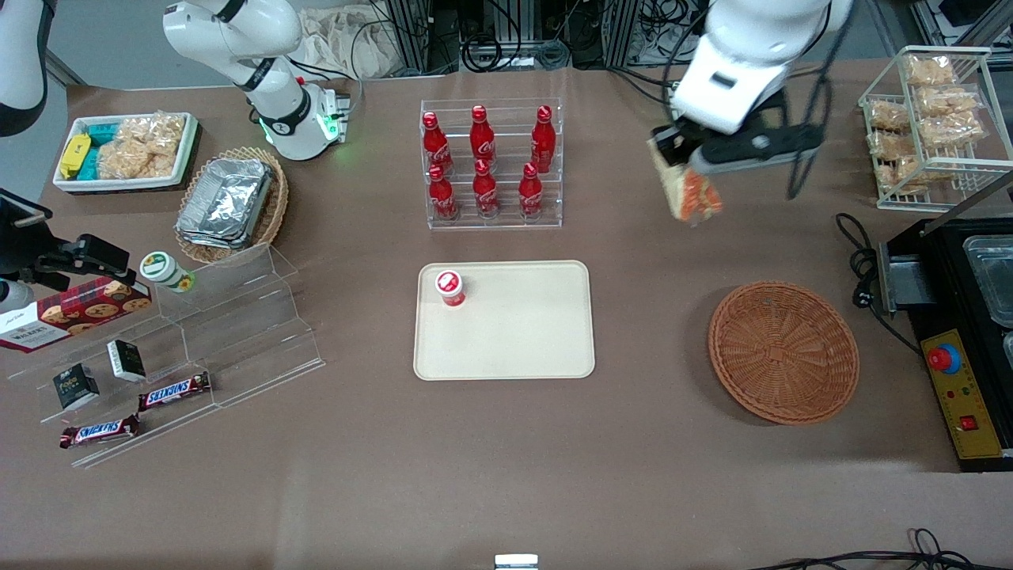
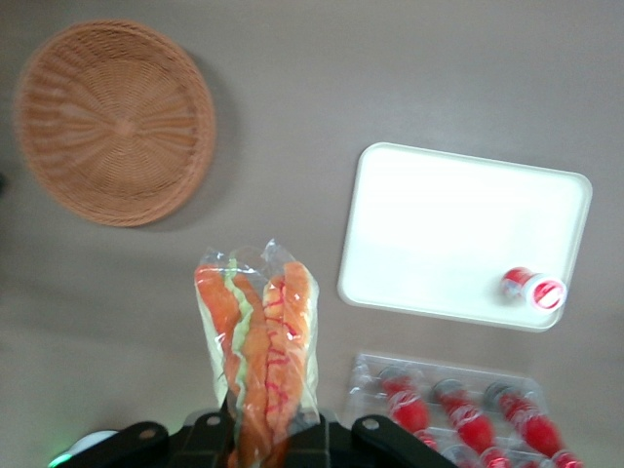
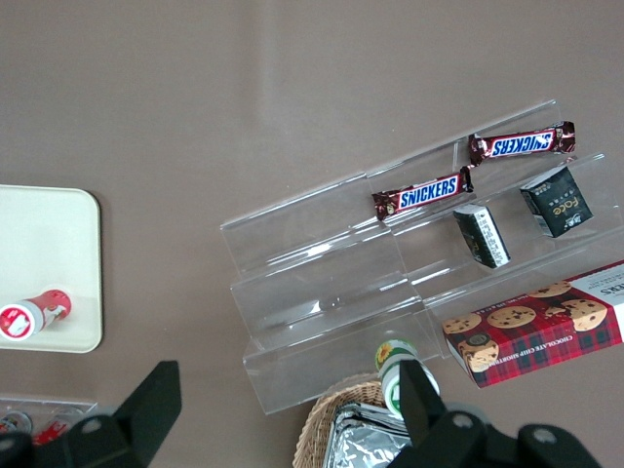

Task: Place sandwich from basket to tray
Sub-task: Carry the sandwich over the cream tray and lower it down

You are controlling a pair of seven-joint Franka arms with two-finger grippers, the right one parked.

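The sandwich (image 1: 690, 194) (image 2: 261, 341), wrapped in clear film with orange and green filling showing, hangs in the air above the table. My gripper (image 1: 677, 161) (image 2: 268, 434) is shut on its upper end. It hovers farther from the front camera than the round reddish-brown basket (image 1: 783, 352) (image 2: 115, 122), which holds nothing. The cream tray (image 1: 522, 332) (image 2: 448, 234) lies flat at the table's middle, toward the parked arm from the basket. A small red-capped bottle (image 1: 450, 287) (image 2: 533, 289) stands at one corner of the tray.
A clear rack of red cola bottles (image 1: 491, 166) (image 2: 458, 405) stands beside the held sandwich. A wire rack of bagged snacks (image 1: 930, 127) and a black machine (image 1: 961, 332) sit at the working arm's end. An acrylic shelf (image 1: 198, 332) and a foil-filled oval basket (image 1: 229, 204) sit toward the parked arm's end.
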